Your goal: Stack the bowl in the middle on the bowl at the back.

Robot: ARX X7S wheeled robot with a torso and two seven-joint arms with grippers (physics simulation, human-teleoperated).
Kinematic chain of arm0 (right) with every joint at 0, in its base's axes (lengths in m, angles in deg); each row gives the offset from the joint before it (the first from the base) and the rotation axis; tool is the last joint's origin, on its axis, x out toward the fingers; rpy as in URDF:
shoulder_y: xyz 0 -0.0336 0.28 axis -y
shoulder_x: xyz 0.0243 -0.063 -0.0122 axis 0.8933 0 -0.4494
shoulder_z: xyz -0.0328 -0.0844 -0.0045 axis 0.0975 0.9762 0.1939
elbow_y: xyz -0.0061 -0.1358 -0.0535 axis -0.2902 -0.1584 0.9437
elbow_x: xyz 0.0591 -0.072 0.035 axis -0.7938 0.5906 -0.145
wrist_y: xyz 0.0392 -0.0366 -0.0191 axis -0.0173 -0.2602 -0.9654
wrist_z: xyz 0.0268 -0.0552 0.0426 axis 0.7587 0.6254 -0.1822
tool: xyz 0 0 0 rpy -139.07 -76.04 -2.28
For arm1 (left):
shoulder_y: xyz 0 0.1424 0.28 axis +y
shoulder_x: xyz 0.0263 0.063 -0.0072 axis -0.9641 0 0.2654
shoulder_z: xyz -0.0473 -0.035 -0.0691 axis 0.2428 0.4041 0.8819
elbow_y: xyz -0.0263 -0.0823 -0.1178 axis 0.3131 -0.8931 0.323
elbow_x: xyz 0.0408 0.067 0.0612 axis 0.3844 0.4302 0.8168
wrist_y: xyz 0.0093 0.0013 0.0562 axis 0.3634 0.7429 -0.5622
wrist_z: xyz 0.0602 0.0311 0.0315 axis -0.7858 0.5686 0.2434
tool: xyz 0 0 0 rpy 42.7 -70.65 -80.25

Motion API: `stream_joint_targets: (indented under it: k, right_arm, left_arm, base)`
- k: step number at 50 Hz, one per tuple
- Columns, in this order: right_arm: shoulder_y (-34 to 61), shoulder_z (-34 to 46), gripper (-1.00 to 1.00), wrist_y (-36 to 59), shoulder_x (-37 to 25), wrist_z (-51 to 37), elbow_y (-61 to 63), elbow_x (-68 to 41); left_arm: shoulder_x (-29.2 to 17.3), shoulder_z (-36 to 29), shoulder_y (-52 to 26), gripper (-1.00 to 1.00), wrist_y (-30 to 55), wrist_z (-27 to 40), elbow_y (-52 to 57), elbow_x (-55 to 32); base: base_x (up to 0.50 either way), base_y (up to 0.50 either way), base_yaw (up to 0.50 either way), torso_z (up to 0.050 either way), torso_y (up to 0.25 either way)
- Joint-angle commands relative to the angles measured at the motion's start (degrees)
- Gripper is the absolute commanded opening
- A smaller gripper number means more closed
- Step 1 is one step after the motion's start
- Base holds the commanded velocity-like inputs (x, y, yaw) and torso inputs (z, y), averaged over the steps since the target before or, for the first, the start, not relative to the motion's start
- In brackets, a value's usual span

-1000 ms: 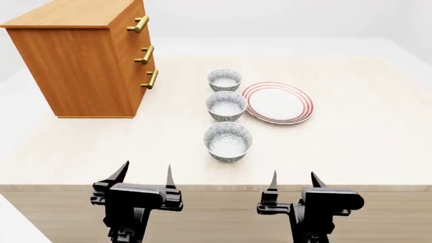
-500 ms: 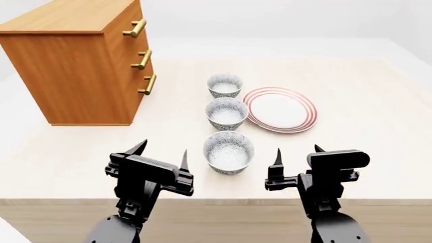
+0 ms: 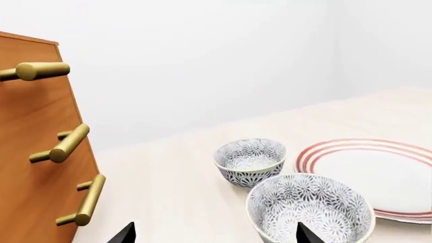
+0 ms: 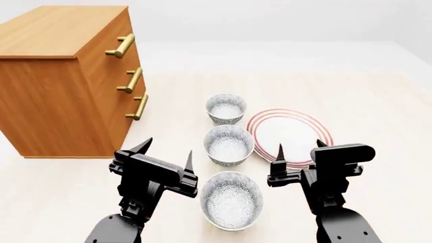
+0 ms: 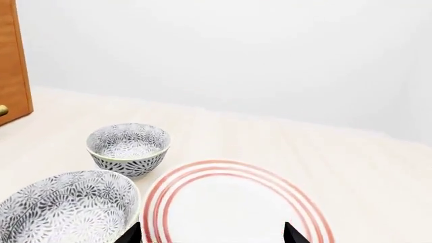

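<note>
Looking down from the head view, three patterned bowls are seen in a row on the pale wood-grain counter (image 4: pixel 378 101): the bowl at the back (image 4: pixel 225 109), the bowl in the middle (image 4: pixel 229 145) just in front of it, and a third bowl (image 4: pixel 231 200) nearest the robot. A flat red-ringed plate (image 4: pixel 290 132) lies just beside the middle bowl, and a wooden drawer chest (image 4: pixel 64 81) with brass bar handles stands at the left. The left end effector (image 4: pixel 166 157) and right end effector (image 4: pixel 298 152) are both spread wide and nothing is held by either. In the left wrist view, only the two farther bowls are framed, the bowl in the middle (image 3: pixel 309 211) close and the bowl at the back (image 3: pixel 250 161) behind it, apart; their round, deep walls are covered inside and out with a dense grey-blue floral speckle. Three cylindrical brass handles (image 3: pixel 68 144) are shown close up. In the right wrist view, the plate's concentric red rings are shown most plainly. Compared with a second ago, both arms have been advanced over the counter and now flank the nearest bowl.
</note>
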Motion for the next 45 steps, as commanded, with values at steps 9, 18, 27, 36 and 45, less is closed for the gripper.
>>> stream_joint_targets:
  k: [9, 18, 27, 36, 45]
  right_arm:
    - [3.17, 0.41, 1.0, 5.68, -0.83, 0.37, 2.35, -1.9]
    - [13.27, -1.52, 1.0, 17.44, -0.64, 4.2, 0.08, -8.88]
    - [25.52, -2.8, 1.0, 27.38, 0.72, 5.29, -8.2, -12.93]
    - [32.62, -1.87, 1.0, 41.64, 1.84, 2.86, -10.97, -15.37]
    - [36.97, -4.96, 1.0, 49.2, 4.51, 1.65, -14.15, -18.03]
  left_arm:
    - [-0.9, 0.19, -0.4, 1.0, 2.65, 0.66, 4.13, -1.13]
    - [-1.87, 1.66, -1.17, 1.0, 5.53, 0.98, 7.48, -2.65]
    - [-2.93, 3.28, -1.31, 1.0, 7.05, 1.13, 10.32, -4.18]
    - [-3.14, 3.19, -0.51, 1.0, 6.15, 1.26, 9.35, -4.34]
    - [-3.44, 3.05, -0.29, 1.0, 6.14, 1.23, 9.35, -4.79]
  base:
    - [0.0, 0.0, 0.0, 0.0, 0.0]
    - [0.0, 0.0, 0.0, 0.0, 0.0]
    - [0.0, 0.0, 0.0, 0.0, 0.0]
    - [0.0, 0.0, 0.0, 0.0, 0.0]
    - [0.0, 0.0, 0.0, 0.0, 0.0]
